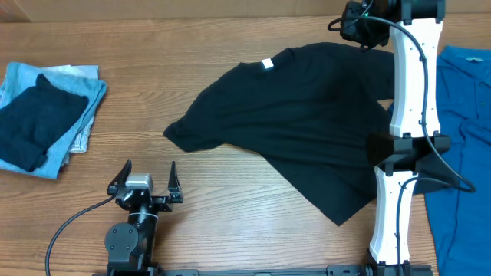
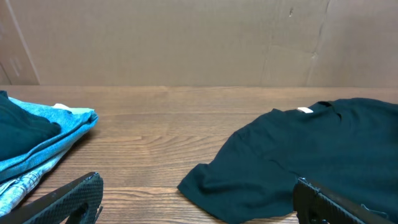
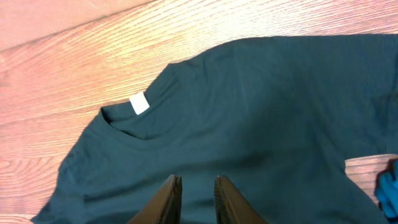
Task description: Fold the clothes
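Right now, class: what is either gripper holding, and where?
Nothing. Left gripper gapes empty; right gripper hovers above the black shirt, no cloth between its fingers.

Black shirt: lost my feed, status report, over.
Left gripper open, off the cloth. Right gripper narrowly open above black shirt, holding nothing. Shirt crumpled, not yet folded. Blue shirt lies to its right.

Black shirt [image 3: 261, 124] under slightly parted end effector [image 3: 196, 182]

On 1 table [image 1: 230, 192] lie 1 black shirt [image 1: 307, 123], 1 blue shirt [image 1: 464, 115] and 1 pile of folded clothes [image 1: 42, 115].
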### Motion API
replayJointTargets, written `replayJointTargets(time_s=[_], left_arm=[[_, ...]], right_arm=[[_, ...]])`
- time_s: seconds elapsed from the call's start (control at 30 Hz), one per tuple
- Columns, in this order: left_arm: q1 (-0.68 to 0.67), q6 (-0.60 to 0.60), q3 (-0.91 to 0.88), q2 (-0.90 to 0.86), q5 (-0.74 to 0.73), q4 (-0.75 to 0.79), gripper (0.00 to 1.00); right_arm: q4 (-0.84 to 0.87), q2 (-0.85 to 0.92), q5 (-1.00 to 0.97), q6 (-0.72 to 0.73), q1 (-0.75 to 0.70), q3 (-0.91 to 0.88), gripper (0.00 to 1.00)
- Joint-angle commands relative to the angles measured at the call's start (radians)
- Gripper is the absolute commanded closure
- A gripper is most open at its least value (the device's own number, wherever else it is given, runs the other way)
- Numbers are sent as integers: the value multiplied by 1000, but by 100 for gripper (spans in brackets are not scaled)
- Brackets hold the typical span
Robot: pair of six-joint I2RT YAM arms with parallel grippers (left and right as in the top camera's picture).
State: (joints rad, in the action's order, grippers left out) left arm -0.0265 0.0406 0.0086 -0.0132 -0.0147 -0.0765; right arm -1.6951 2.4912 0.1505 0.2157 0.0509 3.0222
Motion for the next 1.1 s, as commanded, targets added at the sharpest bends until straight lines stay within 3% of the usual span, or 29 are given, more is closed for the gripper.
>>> replayJointTargets(time_s=[0.0, 0.27, 0.4, 0.47, 0.57, 0.67, 0.7, 0.73, 0.83, 0.97, 1.07], left_arm=[[1, -26, -3, 8, -4, 0, 0], [1, -56, -3, 8, 25, 14, 0], [0, 22, 25, 8, -162, 83, 0], [0, 140, 136, 5, -193, -50, 0], [0, 115, 356, -77, -192, -269, 0], [0, 86, 640, -353, -193, -494, 0], [0, 86, 758, -495, -202, -585, 0], [0, 82, 866, -635, -252, -658, 0], [-30, -60, 1200, -1018, -328, -800, 0], [-115, -187, 1469, -1424, -315, -782, 0], [-121, -182, 1520, -1695, -524, -702, 0]], right_arm=[[1, -108, 83, 21, -7, 23, 78], [1, -263, 68, 19, -8, -5, 78], [1, -409, -11, -7, -8, -164, 78], [1, -510, -80, -7, -8, -315, 77], [1, -598, -152, -2, -8, -501, 74], [1, -606, -150, 58, -8, -639, 74], [2, -606, -150, 71, -8, -695, 91], [2, -606, -150, 70, -8, -741, 96], [2, -606, -150, 73, -8, -874, 96], [1, -612, -138, 72, -7, -1030, 96], [1, -659, -119, 61, -7, -1200, 96]])
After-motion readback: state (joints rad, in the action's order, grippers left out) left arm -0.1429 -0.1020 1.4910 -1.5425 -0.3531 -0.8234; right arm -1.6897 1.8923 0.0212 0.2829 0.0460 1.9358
